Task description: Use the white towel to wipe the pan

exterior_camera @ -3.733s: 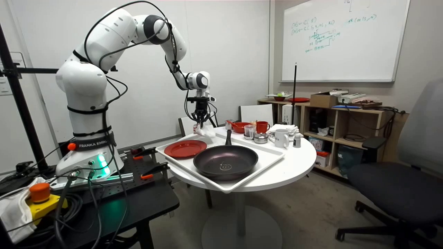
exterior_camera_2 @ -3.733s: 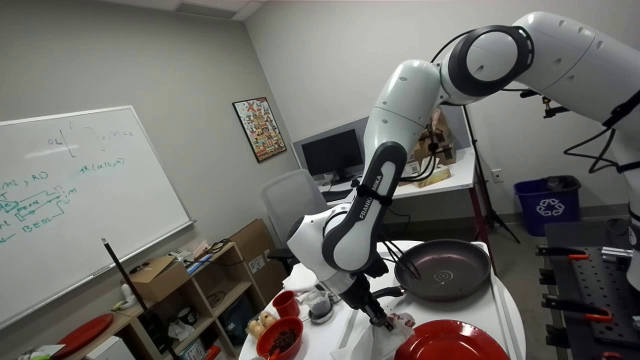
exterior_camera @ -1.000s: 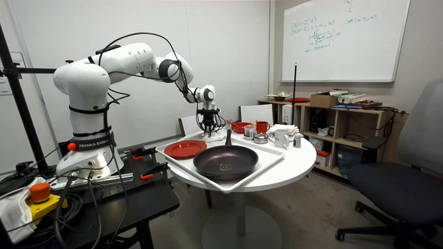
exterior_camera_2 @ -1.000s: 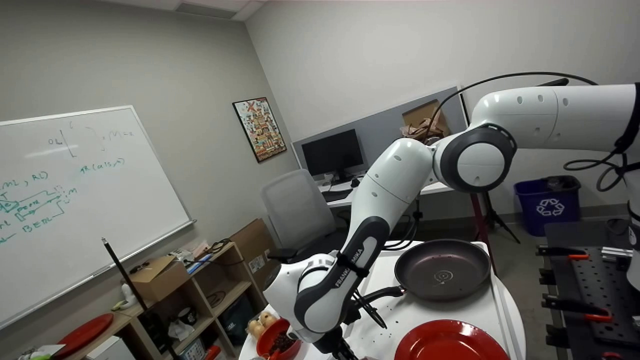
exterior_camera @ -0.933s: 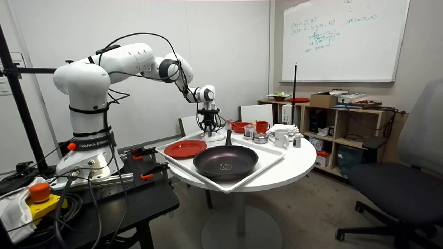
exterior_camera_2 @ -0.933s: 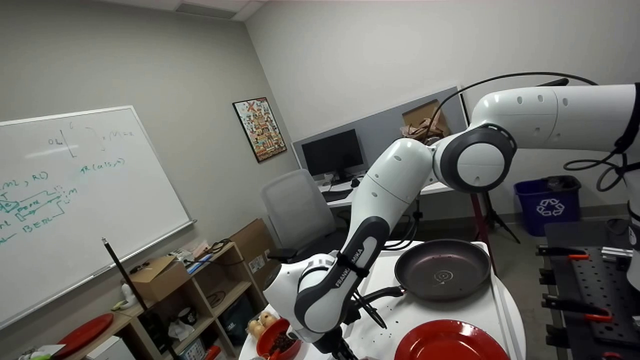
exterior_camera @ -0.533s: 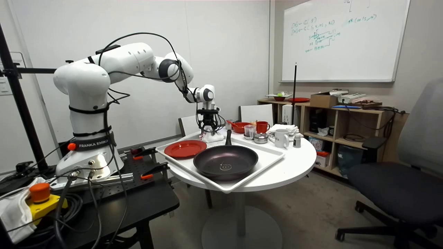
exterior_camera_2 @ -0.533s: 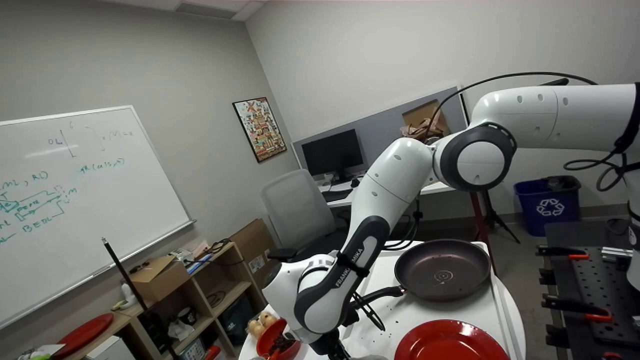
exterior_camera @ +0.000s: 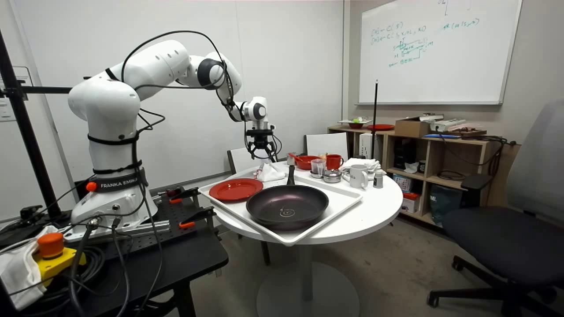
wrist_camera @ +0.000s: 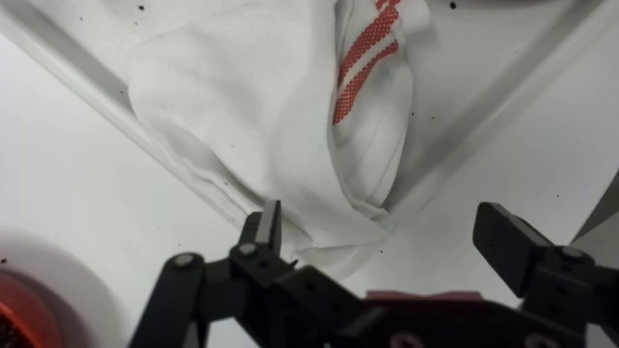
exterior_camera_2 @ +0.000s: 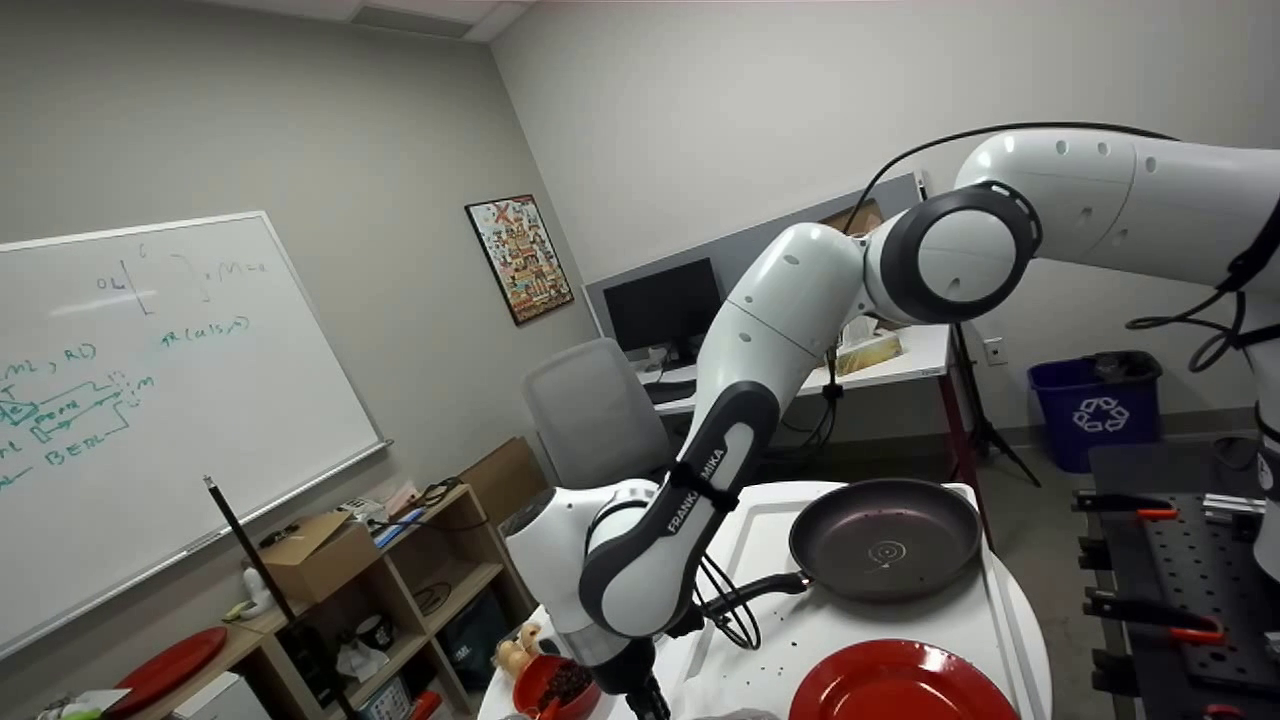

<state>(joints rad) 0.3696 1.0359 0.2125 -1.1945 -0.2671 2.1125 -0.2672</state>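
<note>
A: And up comes the gripper [wrist_camera: 379, 212]! Half a second ago it is right down at the white towel [wrist_camera: 232, 87]; now it hangs above, fingers [wrist_camera: 271, 227] spread wide.

B: Released, clean as that! The wrist view has it plain: the two fingers stand well apart, and the towel lies in loose folds below, red stripes [wrist_camera: 370, 41] showing along one side.

A: Nearly four seconds back, that towel is pinched and dangling close by the red plate [exterior_camera: 236, 189].

B: Now it rests on its own, heaped across one corner of the white tray [exterior_camera: 339, 200], lapping onto the rim [wrist_camera: 96, 96], near the plate but apart from the pan [exterior_camera: 287, 207].

A: And the pan? Same spot as before in both exterior views. It sits level on the tray next to the plate, its handle [exterior_camera: 291, 176] reaching near the towel.

B: The arm [exterior_camera: 152, 66] tells the story too: stretched out low a second ago, it bends higher now, the gripper with it.

A: Dark specks [wrist_camera: 452, 5] dot the tray around the towel, and more lie on the table [exterior_camera: 380, 209] beyond the rim.
</note>
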